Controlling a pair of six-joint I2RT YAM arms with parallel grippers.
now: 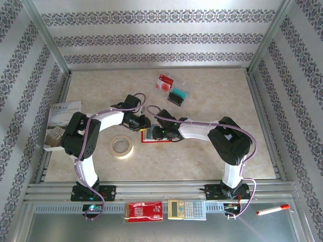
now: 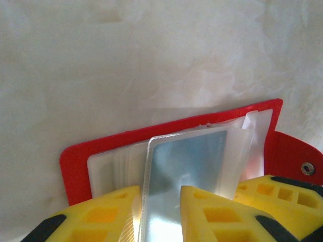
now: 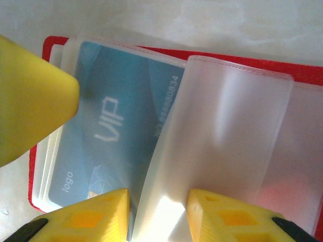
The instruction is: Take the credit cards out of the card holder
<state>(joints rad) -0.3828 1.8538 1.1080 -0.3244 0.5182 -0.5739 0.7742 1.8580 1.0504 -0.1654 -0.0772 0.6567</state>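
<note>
Card holder (image 1: 151, 137) lay open midway between the tabletop's (image 1: 212, 161) side edges. Your left tool (image 2: 161, 194) straddled one clear pocket (image 2: 186, 156), likely to steady it. Your right tool (image 3: 157, 196) straddled an empty pocket (image 3: 237, 131) bent aside, so the blue card (image 3: 101, 116) showed.

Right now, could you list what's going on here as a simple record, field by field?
left hand: straddling a clear sleeve; grip unclear
right hand: straddling a bent clear sleeve; grip unclear
card holder: open on the table
blue card: in a pocket of the holder
already out: red-and-white card, teal-and-black card, farther back
</note>
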